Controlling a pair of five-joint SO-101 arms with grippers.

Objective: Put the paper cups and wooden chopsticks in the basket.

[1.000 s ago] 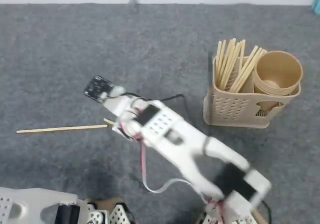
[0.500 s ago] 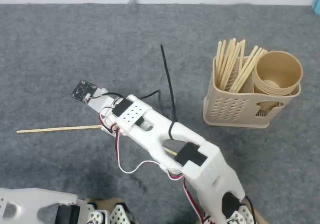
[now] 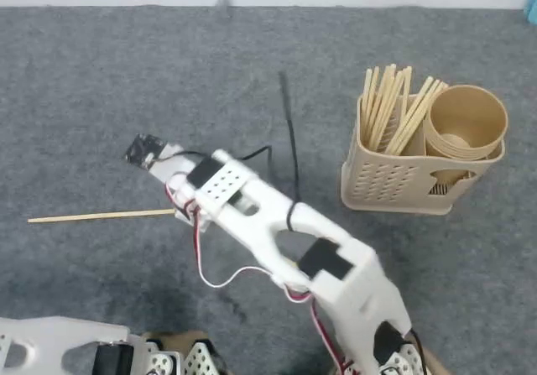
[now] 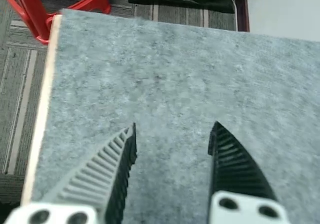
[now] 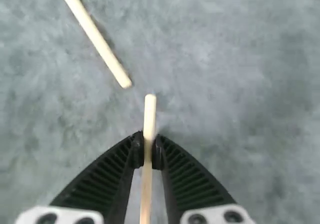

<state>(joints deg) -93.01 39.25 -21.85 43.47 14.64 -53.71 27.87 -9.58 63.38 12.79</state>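
My right gripper (image 5: pixel 147 139) is shut on a wooden chopstick (image 5: pixel 149 114) that sticks out past the fingertips, just above the grey mat. A second chopstick (image 5: pixel 95 36) lies loose on the mat with its end close to the held one's tip. From above, that loose chopstick (image 3: pixel 101 216) lies at the left, and the right arm (image 3: pixel 252 216) ends at its right end. The beige basket (image 3: pixel 394 186) at the right holds several chopsticks (image 3: pixel 394 106) and stacked paper cups (image 3: pixel 466 123). My left gripper (image 4: pixel 172 134) hangs open over bare mat.
A black cable (image 3: pixel 289 140) rises from the right arm towards the back of the mat. In the left wrist view the mat's edge (image 4: pixel 47 98) is near, with floor and a red frame (image 4: pixel 45 3) beyond. The left arm's base (image 3: pixel 50 341) sits at the front left.
The right arm's elbow and upper links still reach in from the front right. Its wrist stayed by the loose chopstick's right end. The loose chopstick has not moved.
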